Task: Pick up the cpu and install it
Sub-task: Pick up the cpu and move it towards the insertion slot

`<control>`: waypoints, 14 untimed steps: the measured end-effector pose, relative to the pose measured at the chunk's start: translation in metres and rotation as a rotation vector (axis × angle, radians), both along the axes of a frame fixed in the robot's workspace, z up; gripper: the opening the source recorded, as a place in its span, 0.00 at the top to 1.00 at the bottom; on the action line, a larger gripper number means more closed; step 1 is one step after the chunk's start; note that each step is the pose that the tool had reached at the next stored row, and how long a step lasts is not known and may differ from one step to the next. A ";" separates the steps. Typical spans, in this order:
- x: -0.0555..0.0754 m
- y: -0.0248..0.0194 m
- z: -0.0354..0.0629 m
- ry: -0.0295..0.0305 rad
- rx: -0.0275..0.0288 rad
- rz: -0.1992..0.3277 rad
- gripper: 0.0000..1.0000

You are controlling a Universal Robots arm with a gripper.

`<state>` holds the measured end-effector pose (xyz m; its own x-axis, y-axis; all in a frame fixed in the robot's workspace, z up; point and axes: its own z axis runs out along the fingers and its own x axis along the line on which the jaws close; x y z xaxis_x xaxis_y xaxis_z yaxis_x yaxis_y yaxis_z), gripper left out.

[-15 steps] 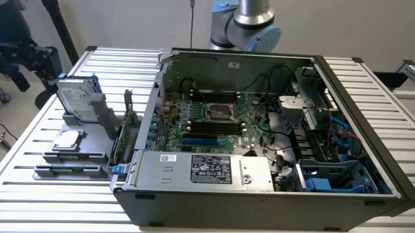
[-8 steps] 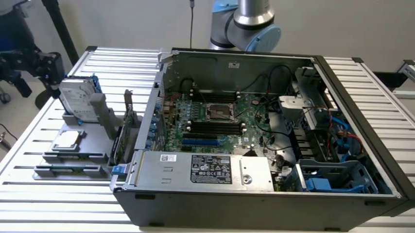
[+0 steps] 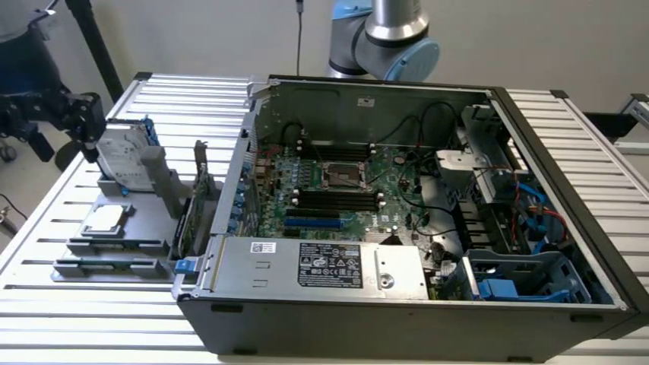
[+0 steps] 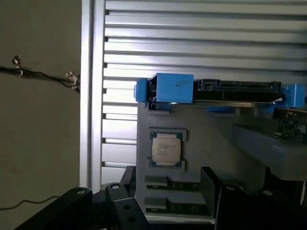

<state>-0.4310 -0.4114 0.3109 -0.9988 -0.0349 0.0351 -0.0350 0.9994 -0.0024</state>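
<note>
The cpu [image 3: 105, 219], a small square chip with a silvery top, lies flat in a recess of the grey holder [image 3: 152, 220] at the exterior view's left. In the wrist view the cpu [image 4: 166, 148] rests on the grey holder [image 4: 211, 148], just beyond my black fingers [image 4: 125, 203]. My gripper [image 3: 73, 122] hangs above the holder's far-left end, beside the hard drive. In the wrist view my gripper [image 4: 168, 196] is open, its jaws spread wide with nothing between them. The motherboard's bare socket [image 3: 340, 176] sits in the middle of the open case.
An open computer case [image 3: 406, 304] fills the slatted table [image 3: 81, 304], with a labelled power supply box [image 3: 319, 265] at its front. A silver hard drive [image 3: 127, 156] with blue brackets [image 4: 170, 88] stands upright in the holder. Memory sticks [image 3: 106, 266] lie in the holder's front slots.
</note>
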 end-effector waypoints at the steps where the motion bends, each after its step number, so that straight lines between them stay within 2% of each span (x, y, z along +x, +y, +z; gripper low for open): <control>1: 0.000 -0.0004 -0.0018 0.0000 0.0000 0.001 0.35; 14: 0.000 -0.0059 -0.0255 0.0000 0.0000 0.017 0.35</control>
<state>-0.4311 -0.4173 0.2854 -0.9980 -0.0522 0.0352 -0.0523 0.9986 -0.0024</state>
